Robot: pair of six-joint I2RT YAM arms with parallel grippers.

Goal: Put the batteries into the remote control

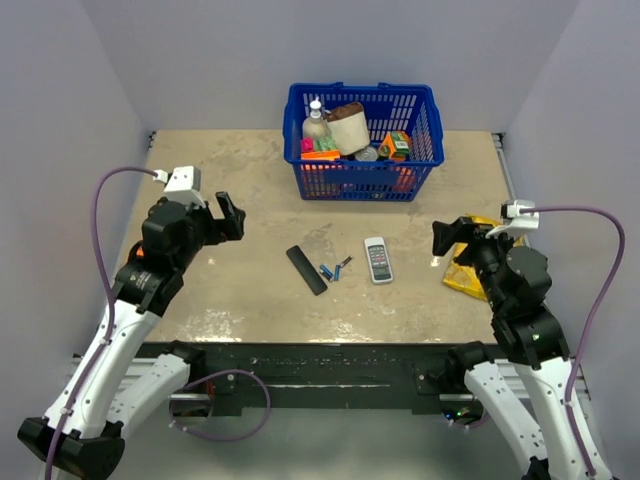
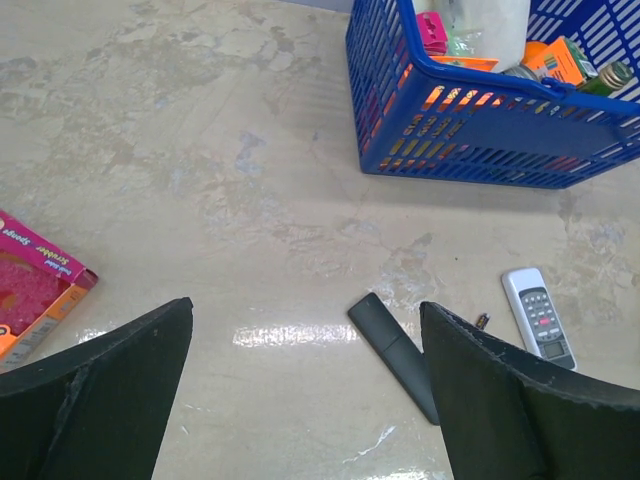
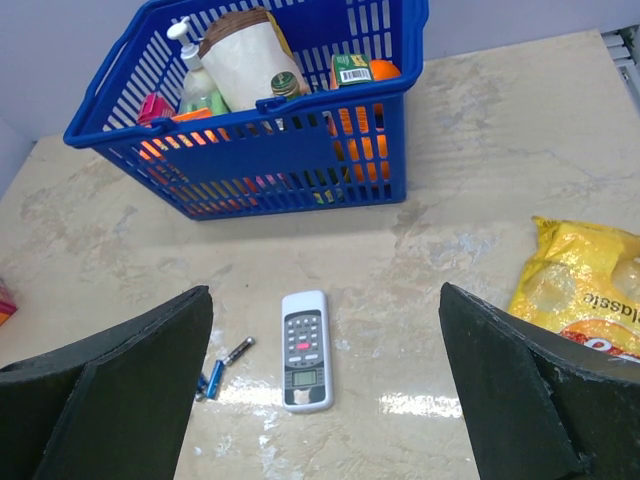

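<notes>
Both pairs of fingers are spread wide with nothing between them, the left gripper hanging over the left side of the table and the right gripper over the right, beside a yellow bag. Between them the black remote control lies flat at a slant. The small blue batteries lie loose just to its right, a white remote lies beyond those, and a blue basket sits further back.

The top camera looks down from above the table's near edge. Each wrist camera looks low and forward between its jaws; all three share the basket and white remote.
</notes>
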